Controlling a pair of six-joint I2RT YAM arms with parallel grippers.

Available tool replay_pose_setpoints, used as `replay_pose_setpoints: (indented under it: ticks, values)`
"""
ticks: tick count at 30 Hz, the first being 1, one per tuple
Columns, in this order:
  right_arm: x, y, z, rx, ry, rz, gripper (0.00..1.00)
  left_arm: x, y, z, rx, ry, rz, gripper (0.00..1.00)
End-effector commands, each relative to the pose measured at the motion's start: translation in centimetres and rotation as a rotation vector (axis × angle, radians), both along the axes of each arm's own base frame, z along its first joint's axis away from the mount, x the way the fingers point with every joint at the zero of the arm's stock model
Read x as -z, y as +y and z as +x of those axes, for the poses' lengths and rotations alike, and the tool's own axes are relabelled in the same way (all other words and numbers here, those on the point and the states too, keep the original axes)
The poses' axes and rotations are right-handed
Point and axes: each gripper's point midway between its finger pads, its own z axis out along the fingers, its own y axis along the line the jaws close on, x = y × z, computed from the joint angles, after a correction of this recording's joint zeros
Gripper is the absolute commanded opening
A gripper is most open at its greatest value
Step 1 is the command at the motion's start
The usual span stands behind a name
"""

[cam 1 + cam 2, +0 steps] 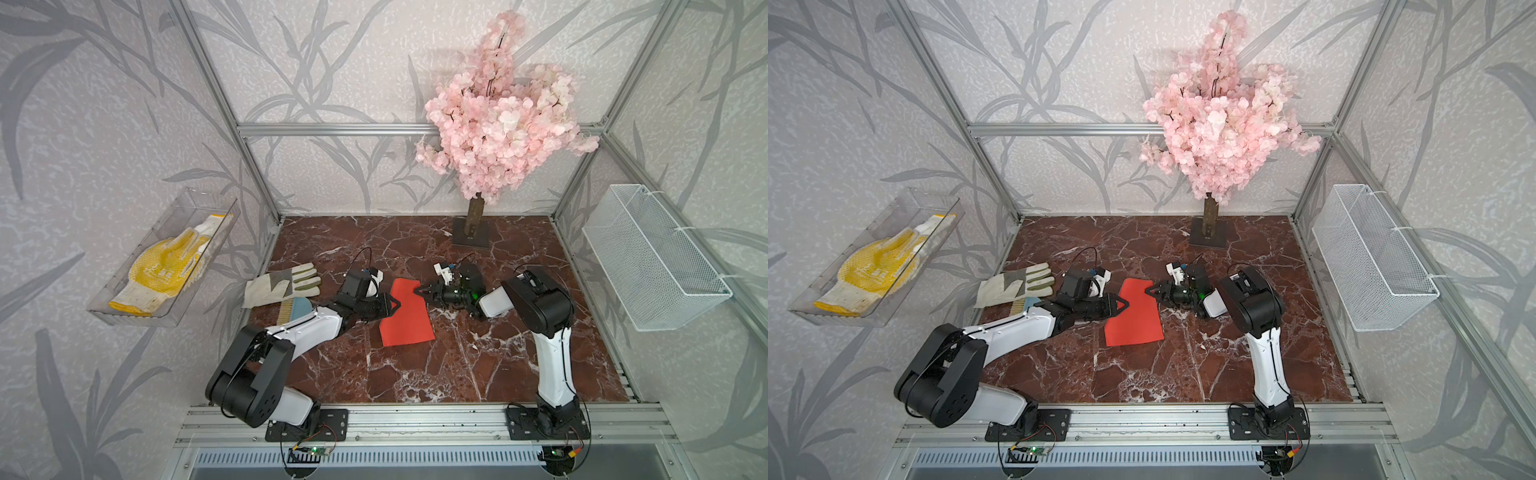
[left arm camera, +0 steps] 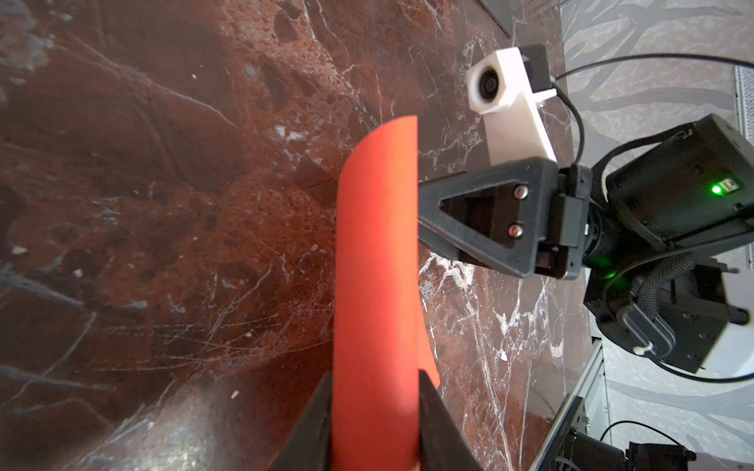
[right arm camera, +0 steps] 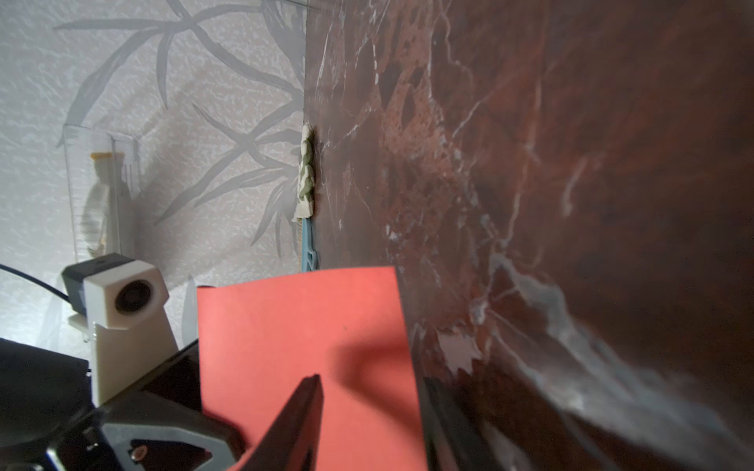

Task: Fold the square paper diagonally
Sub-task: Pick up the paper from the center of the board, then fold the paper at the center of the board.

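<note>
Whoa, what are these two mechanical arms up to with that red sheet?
Two robot arms are working on the square paper on the marble table. The left pincer is open around one side edge, which curls upward. The right pincer sits at the far corner with paper between its jaws; it has not clamped yet. No diagonal fold yet.

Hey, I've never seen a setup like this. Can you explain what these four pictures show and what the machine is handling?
Two robot arms sit at a marble table. Two pictures look down from two overhead cameras; the others come from cameras on each arm's wrist. On the table are the square paper and a pale work glove, with a pink tree behind. The left gripper is open around the paper's curled-up left edge. The right gripper is open around its far corner.
</note>
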Motion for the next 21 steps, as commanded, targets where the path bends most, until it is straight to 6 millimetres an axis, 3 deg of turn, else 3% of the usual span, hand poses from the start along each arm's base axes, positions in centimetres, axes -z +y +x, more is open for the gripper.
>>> replay_pose_setpoints:
  ticks: [1,5,8,11,13,16,21]
  values:
    - [-2.8,-0.5,0.4,0.004,-0.094,-0.008,0.26,1.2,0.6,-0.1,-0.028,0.021,0.033,0.32]
    - [-4.2,-1.0,0.1,-0.016,-0.159,-0.061,0.02,1.2,1.2,0.1,-0.041,0.011,0.068,0.41]
    - [-5.6,-1.5,-0.6,-0.062,-0.241,-0.134,0.00,0.3,2.2,0.2,-0.050,-0.030,0.130,0.53]
    - [-7.6,-2.4,-1.6,-0.146,-0.384,-0.266,0.00,-1.9,4.2,0.6,-0.075,-0.121,0.238,0.72]
    - [-9.6,-3.4,-2.3,-0.210,-0.513,-0.378,0.00,-4.6,5.4,0.8,-0.084,-0.217,0.297,0.84]
    - [-12.2,-4.7,-3.2,-0.283,-0.678,-0.494,0.00,-9.2,6.1,0.9,-0.056,-0.395,0.333,0.94]
    - [-17.3,-5.6,-4.9,-0.383,-0.938,-0.568,0.00,-17.2,3.8,0.0,0.074,-0.750,0.214,1.00]
